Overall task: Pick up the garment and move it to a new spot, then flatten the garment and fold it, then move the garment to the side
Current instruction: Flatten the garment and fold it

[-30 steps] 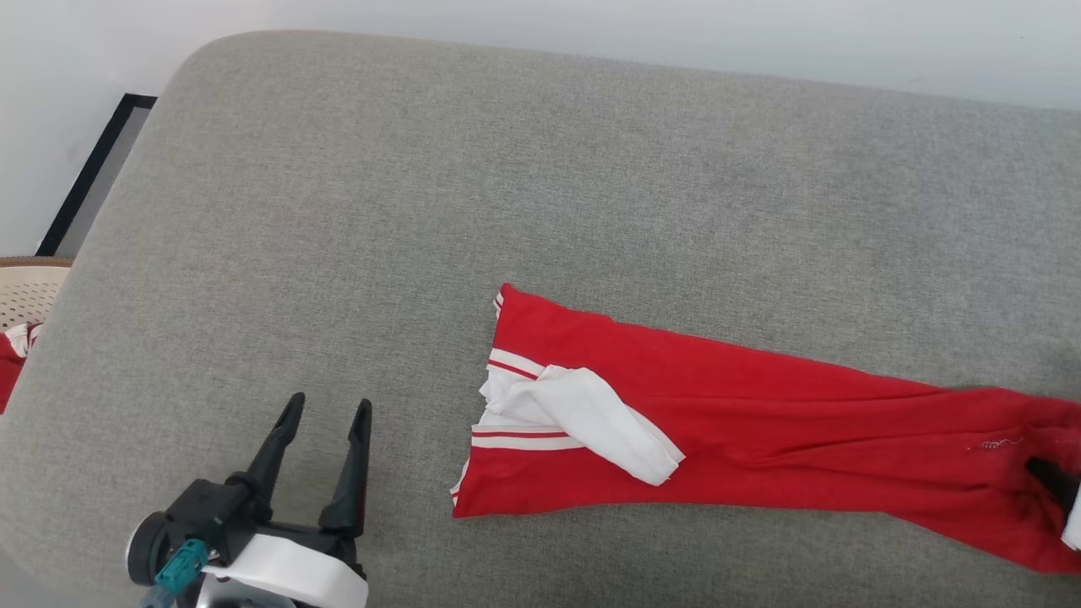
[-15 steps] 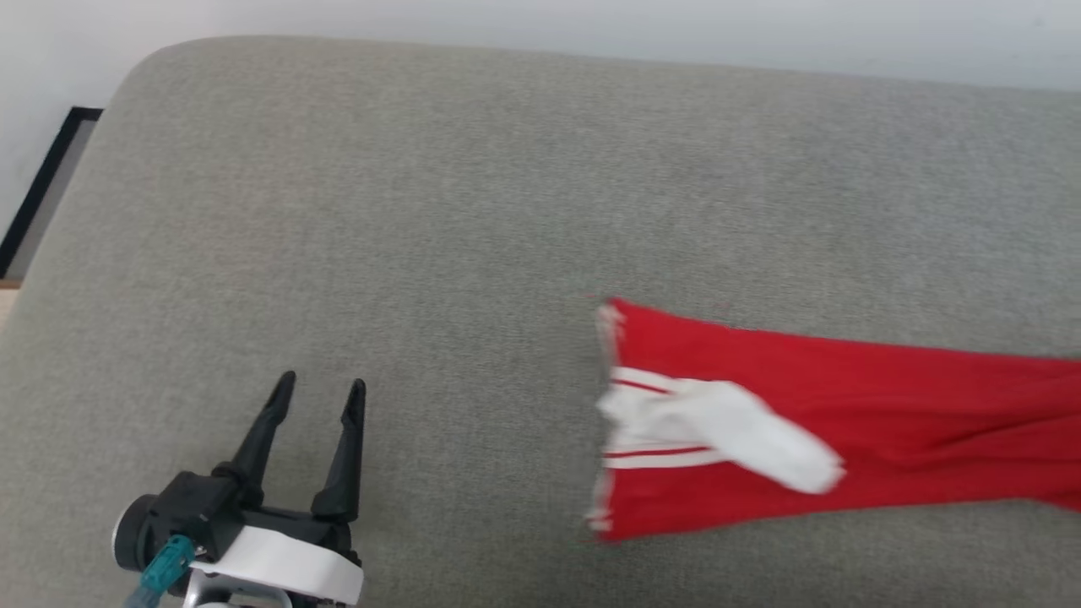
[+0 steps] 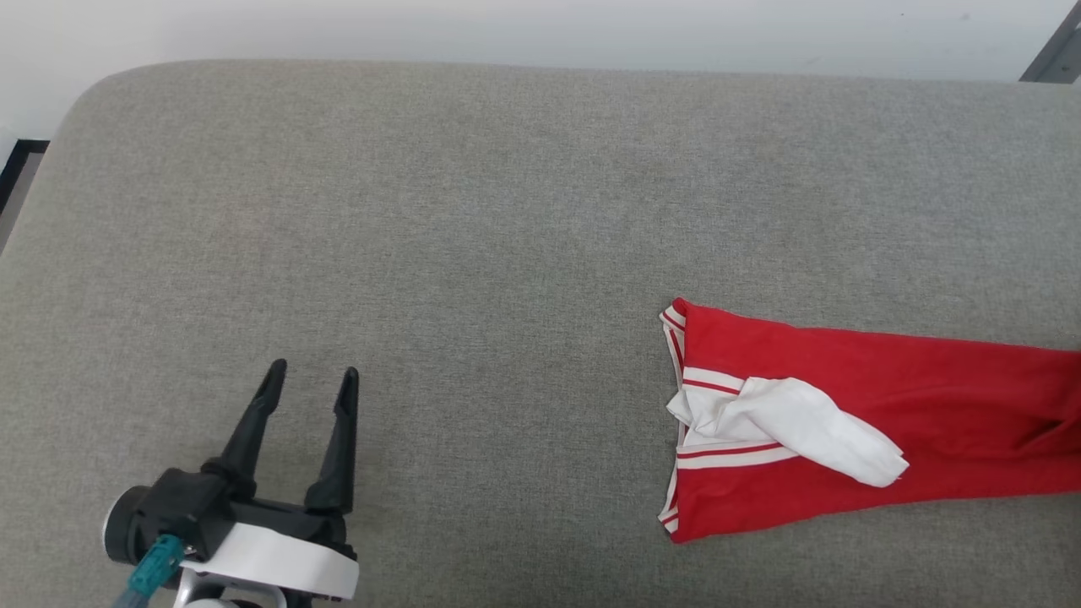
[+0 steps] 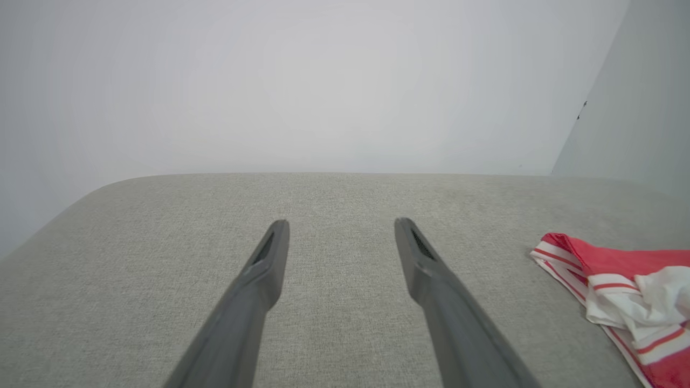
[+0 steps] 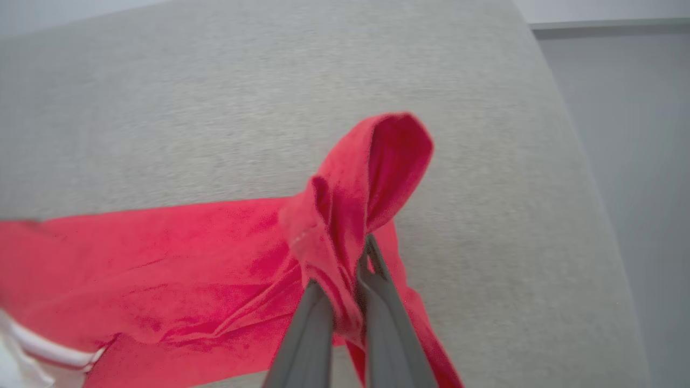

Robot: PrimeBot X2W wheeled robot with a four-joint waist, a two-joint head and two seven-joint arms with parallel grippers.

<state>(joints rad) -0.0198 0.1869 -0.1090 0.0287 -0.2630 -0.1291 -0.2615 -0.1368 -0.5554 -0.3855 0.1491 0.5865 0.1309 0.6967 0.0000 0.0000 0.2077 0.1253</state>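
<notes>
Found the garment (image 3: 887, 397) laid long and narrow on the grey cushion (image 3: 422, 211), right of centre in head view and running off the right edge. Noted a white sleeve (image 3: 811, 426) folded across the red body near the striped end. Chest print hidden.

Right wrist view: right gripper (image 5: 342, 261) clamped tight on a bunched red fold, with a loop of cloth standing above the fingertips and the rest lying back along the cushion. Probably gripped at the far end so that it can be lifted and folded over toward the striped end. Hard to tell which edge exactly, since the frame is soft.

Left gripper (image 3: 312, 369) well apart from the cloth, well above bare cushion, jaws wide and empty. Likely placed there to stay clear of the fold, ready for the striped end.

Judged as the folding step. Folding already under way. Risk: twisting of the shirt under a single pinch.
</notes>
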